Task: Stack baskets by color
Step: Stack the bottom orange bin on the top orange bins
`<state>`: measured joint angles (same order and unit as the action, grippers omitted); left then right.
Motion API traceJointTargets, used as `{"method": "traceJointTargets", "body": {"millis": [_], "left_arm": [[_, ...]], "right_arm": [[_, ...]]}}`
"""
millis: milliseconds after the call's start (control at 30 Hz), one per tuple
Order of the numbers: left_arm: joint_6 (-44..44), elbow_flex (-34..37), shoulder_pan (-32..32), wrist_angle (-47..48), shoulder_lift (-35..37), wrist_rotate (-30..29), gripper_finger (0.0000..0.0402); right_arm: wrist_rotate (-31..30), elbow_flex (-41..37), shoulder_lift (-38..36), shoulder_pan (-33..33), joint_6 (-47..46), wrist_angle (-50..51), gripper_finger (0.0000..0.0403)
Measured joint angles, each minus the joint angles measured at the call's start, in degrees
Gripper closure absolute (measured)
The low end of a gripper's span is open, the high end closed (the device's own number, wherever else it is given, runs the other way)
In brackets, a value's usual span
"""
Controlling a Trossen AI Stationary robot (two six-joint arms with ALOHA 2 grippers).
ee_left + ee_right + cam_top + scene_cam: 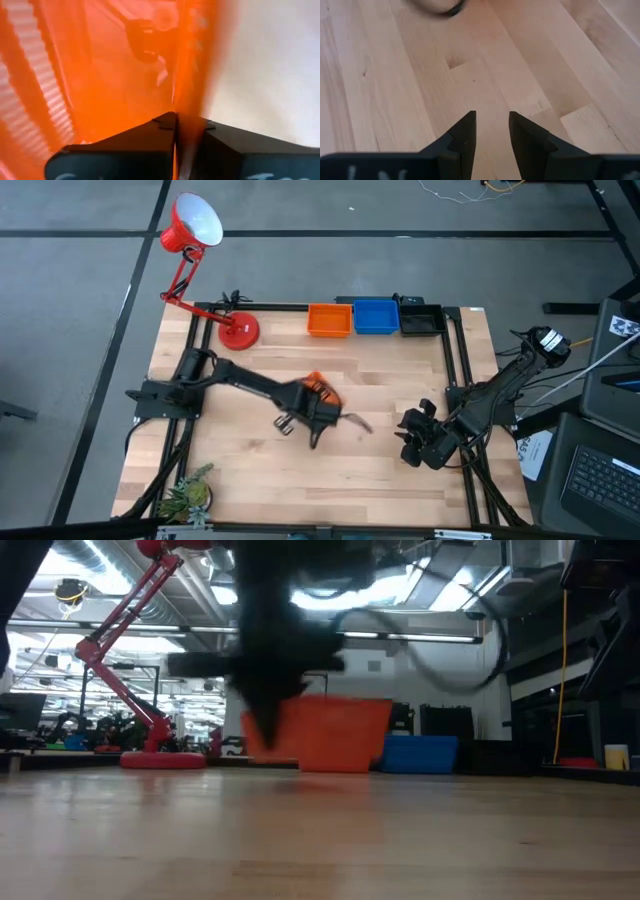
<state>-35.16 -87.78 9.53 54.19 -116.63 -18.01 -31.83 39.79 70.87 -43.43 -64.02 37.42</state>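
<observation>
Counting baskets — two orange [329, 320] [318, 388], one blue [376, 316], one black [421, 319].

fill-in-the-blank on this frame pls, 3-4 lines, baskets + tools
1. The left tool is shut on the wall of an ____ basket.
2. Along the table's far edge sit an orange basket, a blue basket and a ____ one.
3. The right tool hovers over bare wood, holding ____.
4. The lamp is ____.

Missing words: orange; black; nothing; red
</observation>
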Motion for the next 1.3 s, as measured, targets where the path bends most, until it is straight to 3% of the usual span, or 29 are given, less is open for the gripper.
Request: {"method": "traceJointTargets", "body": {"millis": [300, 367, 467, 567, 733, 1100, 1300], "left_arm": [[4.44, -22.12, -12.33, 0.4, 0.02, -7.13, 0.0401], [8.26, -26.66, -17.25, 0.23, 0.03, -6.03, 0.0401], [11.12, -30.9, -25.5, -0.81, -0.1, 1.8, 0.0401], [8.31, -31.7, -32.85, -1.27, -1.4, 9.81, 0.0401], [8.03, -31.66, -38.86, -0.29, -5.81, 13.14, 0.0401], [10.14, -31.64, -38.78, 0.11, -12.63, 15.22, 0.0401], [16.57, -31.64, -39.05, 0.29, -14.29, 11.43, 0.0401]], "right_arm": [[-0.01, 0.0, 0.0, -0.01, 0.23, 0.35, 0.0287], [0.0, 0.0, 0.0, 0.0, 0.23, 0.57, 0.0287], [-0.02, 0.0, 0.0, 0.01, 0.62, 0.84, 0.0287], [-0.02, 0.0, 0.0, -0.01, 1.64, 0.84, 0.0287], [-0.02, 0.0, 0.0, -0.01, 1.72, 0.84, 0.0287], [-0.04, 0.0, 0.0, 0.0, 1.74, 1.47, 0.0287], [0.23, 0.0, 0.0, 0.01, 1.63, 1.46, 0.0287]]}}
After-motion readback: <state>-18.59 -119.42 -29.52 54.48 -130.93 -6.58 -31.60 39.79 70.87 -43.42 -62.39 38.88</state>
